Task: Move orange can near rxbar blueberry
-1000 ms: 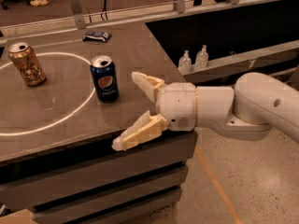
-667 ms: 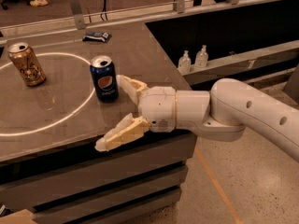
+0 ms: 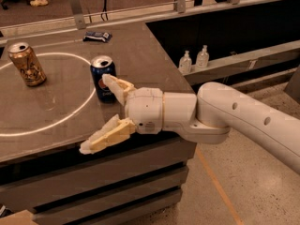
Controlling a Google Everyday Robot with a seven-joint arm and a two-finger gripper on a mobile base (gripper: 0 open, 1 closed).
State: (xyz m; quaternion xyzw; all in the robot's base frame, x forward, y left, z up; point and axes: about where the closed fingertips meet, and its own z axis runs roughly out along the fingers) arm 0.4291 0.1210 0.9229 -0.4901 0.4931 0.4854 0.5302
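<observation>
The orange can (image 3: 26,63) stands upright on the dark table at the far left, inside a white circle line. The rxbar blueberry (image 3: 97,36) lies flat near the table's far edge, well apart from the can. My gripper (image 3: 97,112) is open and empty over the table's near right part, its fingers spread wide. One fingertip (image 3: 108,81) lies right beside the dark blue Pepsi can (image 3: 103,78). The gripper is well to the right of the orange can.
The table's (image 3: 56,107) front edge runs just under the lower finger. Two small clear bottles (image 3: 194,60) stand on a ledge to the right. A railing runs behind the table. Bare floor lies lower right.
My gripper has moved left over the table's front right corner toward the Pepsi can, staying open. The cans and the bar have not moved.
</observation>
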